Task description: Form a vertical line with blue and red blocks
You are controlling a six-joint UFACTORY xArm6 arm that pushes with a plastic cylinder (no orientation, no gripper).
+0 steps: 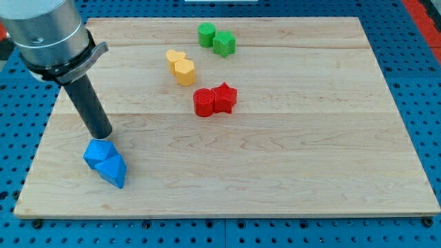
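My tip (100, 136) rests on the wooden board (289, 172) at the view's left, just above the two blue blocks and touching or nearly touching the upper one. The blue blocks (105, 162) lie pressed together near the view's bottom left; their shapes are angular but hard to make out. A red round block (204, 102) and a red star block (224, 96) sit side by side, touching, near the board's middle, well to the right of my tip.
Two yellow blocks (180, 67) touch each other above the red pair. A green round block (206, 34) and a green star block (224, 44) sit near the view's top. The board's left edge lies close to the blue blocks.
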